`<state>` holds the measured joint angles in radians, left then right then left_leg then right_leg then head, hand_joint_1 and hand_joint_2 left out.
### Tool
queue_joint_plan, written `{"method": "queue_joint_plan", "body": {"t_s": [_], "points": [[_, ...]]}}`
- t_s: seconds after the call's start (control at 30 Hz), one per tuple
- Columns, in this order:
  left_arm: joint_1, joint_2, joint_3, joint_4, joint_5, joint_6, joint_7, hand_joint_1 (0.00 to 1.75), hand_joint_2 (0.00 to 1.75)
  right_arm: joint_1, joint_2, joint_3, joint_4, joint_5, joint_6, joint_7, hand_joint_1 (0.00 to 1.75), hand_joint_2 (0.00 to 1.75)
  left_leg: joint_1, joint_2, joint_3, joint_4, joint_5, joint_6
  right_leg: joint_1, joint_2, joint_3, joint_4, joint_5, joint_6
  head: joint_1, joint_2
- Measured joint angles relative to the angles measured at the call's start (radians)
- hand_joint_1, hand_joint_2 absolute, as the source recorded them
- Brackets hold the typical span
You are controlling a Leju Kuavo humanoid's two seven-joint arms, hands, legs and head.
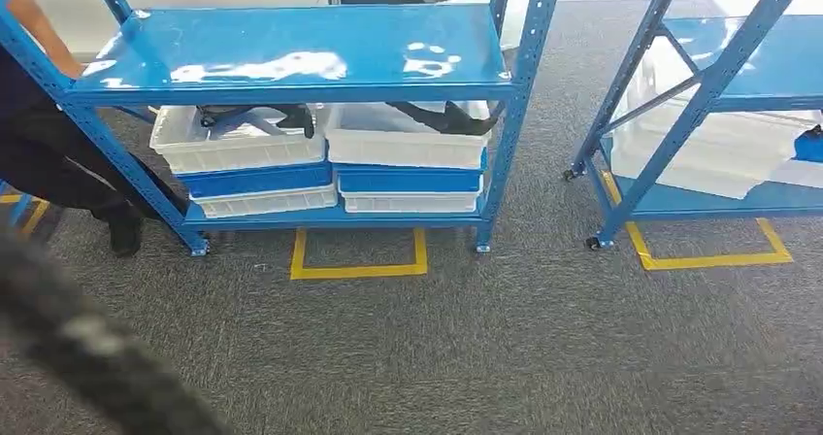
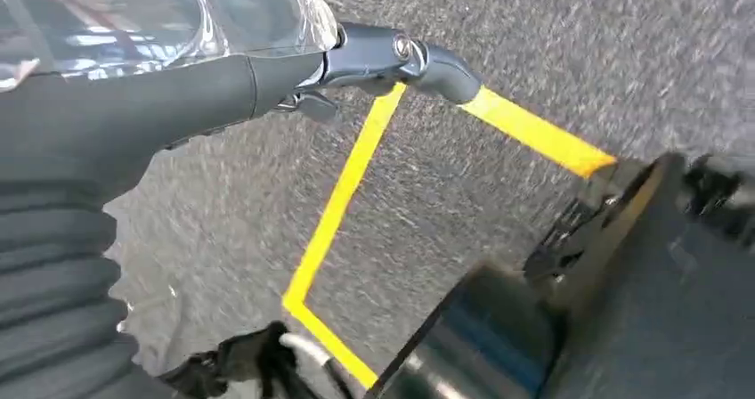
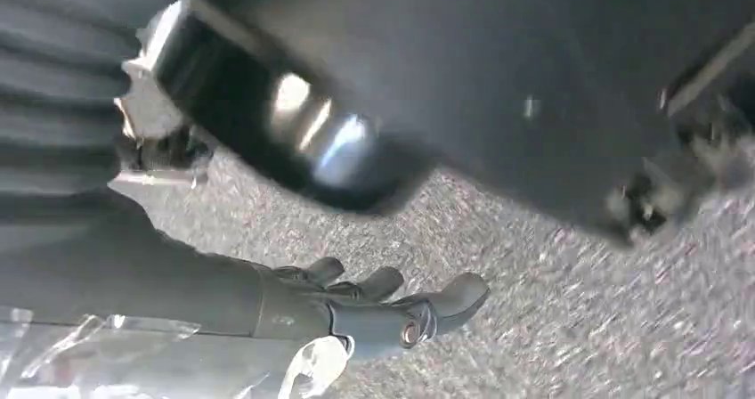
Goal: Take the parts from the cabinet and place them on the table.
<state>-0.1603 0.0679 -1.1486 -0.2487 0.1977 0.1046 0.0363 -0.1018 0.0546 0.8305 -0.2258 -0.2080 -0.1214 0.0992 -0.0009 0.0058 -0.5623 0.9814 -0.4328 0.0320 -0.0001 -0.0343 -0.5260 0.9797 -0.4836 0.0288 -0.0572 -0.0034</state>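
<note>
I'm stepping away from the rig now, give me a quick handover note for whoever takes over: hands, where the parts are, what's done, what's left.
Left hand: hanging over the grey carpet and yellow floor tape, holding nothing, fingers extended.
Right hand: also hanging over the carpet, fingers apart, holding nothing.
Parts: dark parts lie in the white bins on the bottom level of the blue cabinet ahead; its top shelf is bare. A person stands at its left end.
Done or left: no table is in view, so parts already delivered cannot be judged. Parts in the bins remain to be carried over.
</note>
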Motion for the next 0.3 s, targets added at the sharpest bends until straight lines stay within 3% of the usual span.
{"method": "queue_joint_plan", "body": {"t_s": [0.3], "points": [[-0.015,-0.003,-0.005,0.0,0.186,0.101,0.045,0.0,1.75,-0.016,-0.002,0.016,0.0,-0.187,-0.135,0.102,0.0,1.75,0.002,0.0,0.0,0.0,0.0,0.0,0.001,0.0,-0.001,0.0,0.0,0.0,0.0,0.0]]}}
